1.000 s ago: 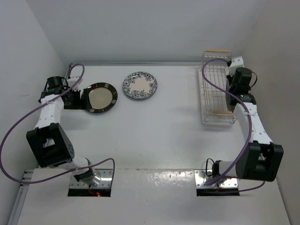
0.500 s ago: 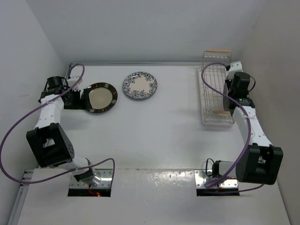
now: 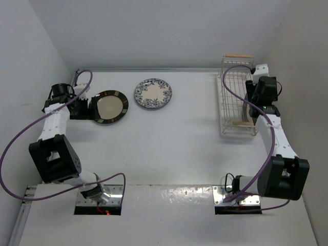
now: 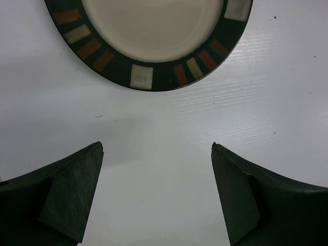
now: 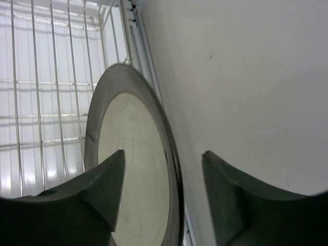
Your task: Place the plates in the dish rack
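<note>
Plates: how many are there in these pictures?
3. The dark-rimmed plate lies on the table by the left gripper, the blue floral plate lies beside it, and the grey-rimmed plate stands on edge in the dish rack. None seems hidden.

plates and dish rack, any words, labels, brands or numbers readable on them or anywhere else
None: no view shows readable text.
The dark-rimmed plate has only coloured blocks on its rim.
The floral plate has only a pattern.
The grey-rimmed plate and the dish rack show no markings.
</note>
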You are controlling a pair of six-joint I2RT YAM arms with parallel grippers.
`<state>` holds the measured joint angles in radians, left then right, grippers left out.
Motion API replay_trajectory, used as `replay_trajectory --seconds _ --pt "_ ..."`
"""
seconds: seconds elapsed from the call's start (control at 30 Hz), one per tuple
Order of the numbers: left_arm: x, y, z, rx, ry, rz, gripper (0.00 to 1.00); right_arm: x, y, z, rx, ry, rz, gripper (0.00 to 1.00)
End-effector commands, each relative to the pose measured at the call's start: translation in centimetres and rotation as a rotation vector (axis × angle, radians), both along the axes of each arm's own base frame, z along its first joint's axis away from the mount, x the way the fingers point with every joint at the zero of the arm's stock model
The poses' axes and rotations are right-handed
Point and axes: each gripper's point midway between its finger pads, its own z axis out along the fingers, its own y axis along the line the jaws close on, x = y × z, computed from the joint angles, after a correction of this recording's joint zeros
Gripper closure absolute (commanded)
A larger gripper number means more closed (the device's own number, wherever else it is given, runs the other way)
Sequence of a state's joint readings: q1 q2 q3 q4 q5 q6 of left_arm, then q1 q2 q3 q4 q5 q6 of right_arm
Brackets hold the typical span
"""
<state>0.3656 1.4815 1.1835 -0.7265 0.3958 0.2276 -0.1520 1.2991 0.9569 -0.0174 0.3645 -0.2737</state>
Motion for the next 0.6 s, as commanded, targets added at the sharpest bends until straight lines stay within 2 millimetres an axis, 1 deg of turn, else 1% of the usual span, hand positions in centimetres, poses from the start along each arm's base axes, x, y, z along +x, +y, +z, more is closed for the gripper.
replay_trajectory --seconds 0.0,0.07,0.1,0.13,0.17,0.2,0.23,0.27,0.3,0.33,0.37,0.4,0.43,0.47,0.5,0.53,0.57 --pt "0.3 0.0 1.0 0.011 -0.026 -0.011 0.10 1.5 -0.9 4.3 -0.026 -0.123 -0.032 0.33" --pt "0.3 0.1 1.0 0.013 -0.019 -0.018 0.10 1.8 -0.6 5.2 -0.021 -0.127 -0.016 0.28" --pt "0.6 0.4 0.8 0.018 -0.011 -0.013 0.10 2.0 -0.6 6.3 -0.016 -0.150 -0.012 0.22" --pt "0.7 0.4 0.6 0.014 -0.001 -0.013 0.10 2.0 -0.2 7.1 -0.004 -0.155 0.001 0.20" --pt "1.2 0.8 1.0 0.026 -0.009 -0.009 0.10 2.1 -0.1 7.4 0.008 -0.159 0.004 0.18" --pt "1.5 0.9 0.3 0.018 0.011 -0.009 0.08 2.3 0.6 8.8 0.038 -0.193 0.014 0.14" --pt "1.8 1.2 -0.1 0.023 0.024 -0.004 0.08 2.1 1.2 9.6 0.048 -0.203 0.035 0.13" --pt "2.5 1.8 -0.1 0.020 0.019 0.014 0.08 2.1 1.8 9.9 0.060 -0.212 0.052 0.13" --pt "2.8 2.0 -0.8 0.013 0.040 0.030 0.08 2.2 3.2 10.6 0.069 -0.223 0.085 0.12" --pt "3.3 2.1 -2.8 -0.014 0.095 0.040 0.08 1.8 3.9 11.5 0.070 -0.244 0.104 0.12" --pt "4.1 2.8 -3.0 -0.025 0.099 0.066 0.08 1.8 4.7 11.6 0.075 -0.246 0.130 0.12" --pt "4.7 2.7 -3.6 -0.052 0.111 0.064 0.08 2.0 6.8 11.4 0.081 -0.242 0.185 0.12" --pt "5.3 2.5 -4.2 -0.075 0.118 0.054 0.08 1.5 7.4 11.6 0.079 -0.249 0.205 0.12" --pt "5.7 2.4 -6.1 -0.111 0.159 0.054 0.08 1.6 9.7 10.9 0.086 -0.232 0.272 0.12" --pt "7.0 2.7 -6.0 -0.120 0.141 0.060 0.08 1.6 10.7 10.7 0.086 -0.226 0.299 0.12" --pt "7.6 2.8 -6.5 -0.131 0.151 0.073 0.08 1.3 13.1 10.6 0.088 -0.223 0.366 0.12" --pt "7.9 3.1 -8.3 -0.146 0.197 0.102 0.10 1.1 13.9 10.0 0.088 -0.209 0.387 0.11"
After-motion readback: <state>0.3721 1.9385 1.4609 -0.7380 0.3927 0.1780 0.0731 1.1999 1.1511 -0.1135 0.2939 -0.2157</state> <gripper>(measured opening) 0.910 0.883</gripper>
